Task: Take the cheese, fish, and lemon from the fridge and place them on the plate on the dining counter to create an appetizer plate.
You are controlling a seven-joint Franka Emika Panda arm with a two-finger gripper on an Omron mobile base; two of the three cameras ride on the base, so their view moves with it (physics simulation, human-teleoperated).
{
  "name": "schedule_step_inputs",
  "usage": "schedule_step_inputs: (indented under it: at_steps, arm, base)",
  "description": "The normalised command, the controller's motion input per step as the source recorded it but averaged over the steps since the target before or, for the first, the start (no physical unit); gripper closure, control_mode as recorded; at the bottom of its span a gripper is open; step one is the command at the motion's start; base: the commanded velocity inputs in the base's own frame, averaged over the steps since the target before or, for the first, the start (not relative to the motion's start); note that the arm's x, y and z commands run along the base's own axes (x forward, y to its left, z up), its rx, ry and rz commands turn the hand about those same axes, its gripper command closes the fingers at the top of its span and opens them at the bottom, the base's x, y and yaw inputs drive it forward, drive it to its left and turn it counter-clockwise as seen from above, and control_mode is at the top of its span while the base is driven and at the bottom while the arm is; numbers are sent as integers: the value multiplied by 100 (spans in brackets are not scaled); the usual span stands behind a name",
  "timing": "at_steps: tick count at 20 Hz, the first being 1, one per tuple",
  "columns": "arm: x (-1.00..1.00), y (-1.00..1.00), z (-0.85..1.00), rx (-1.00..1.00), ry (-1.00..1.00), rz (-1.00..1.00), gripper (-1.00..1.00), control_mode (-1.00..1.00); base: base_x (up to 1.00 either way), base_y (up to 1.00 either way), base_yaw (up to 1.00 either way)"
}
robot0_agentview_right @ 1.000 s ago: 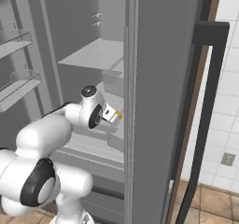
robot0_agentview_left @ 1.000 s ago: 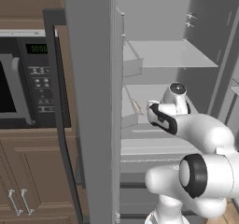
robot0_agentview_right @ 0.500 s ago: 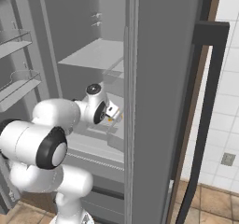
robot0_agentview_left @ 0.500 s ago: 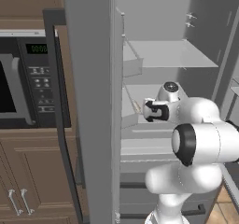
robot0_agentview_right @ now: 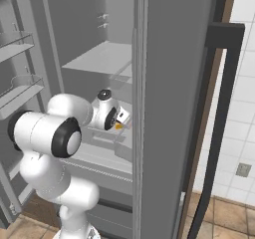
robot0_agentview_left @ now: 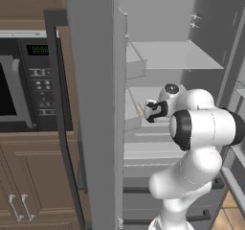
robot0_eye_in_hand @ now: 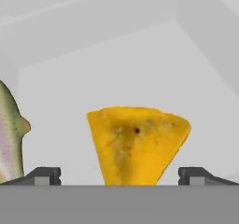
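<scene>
The fridge point(robot0_agentview_left: 91, 104) stands open, and my arm reaches onto its middle shelf point(robot0_agentview_left: 158, 92). In the hand view the cheese point(robot0_eye_in_hand: 135, 143), a yellow-orange wedge, lies on the pale shelf floor right ahead, in line with the gap between the two fingertips point(robot0_eye_in_hand: 44, 175). My gripper point(robot0_eye_in_hand: 120, 176) is open, its jaws wide on either side of the wedge and not touching it. The fish point(robot0_eye_in_hand: 9, 134), silvery-tan, lies at the left edge. From the base, the gripper point(robot0_agentview_left: 150, 110) point(robot0_agentview_right: 121, 119) sits low over the shelf, with a yellow-orange bit of cheese point(robot0_agentview_right: 118, 126) just under it. The lemon, plate and dining counter are out of view.
A black microwave point(robot0_agentview_left: 24, 85) sits in wood cabinets point(robot0_agentview_left: 28, 176) left of the fridge. The doors' long black handles point(robot0_agentview_left: 62, 104) point(robot0_agentview_right: 219, 108) flank the opening. Door bins point(robot0_agentview_right: 20, 91) stand at the left in the right base view. The upper shelf point(robot0_agentview_left: 172, 54) lies above my hand.
My arm has pushed deeper into the fridge and its elbow has swung up in front of the base cameras. The hand is closer to the shelf's left side. The jaws stayed open.
</scene>
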Motion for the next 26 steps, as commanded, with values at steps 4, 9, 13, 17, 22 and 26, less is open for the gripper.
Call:
schedule_step_inputs:
  at_steps: [4,9,13,17,22,26]
  arm:
    - [27,-20,-22,0,0,0,-100,-100]
    - [19,-13,-29,0,0,0,-100,-100]
    - [13,-8,-34,0,0,0,100,-100]
    - [13,-2,-51,0,0,0,100,-100]
    - [0,0,-59,0,0,0,100,-100]
    - [-3,-3,-3,0,0,0,100,-100]
  base:
    - [0,0,0]
    - [0,0,0]
    - [0,0,0]
    - [0,0,0]
    - [0,0,0]
    - [0,0,0]
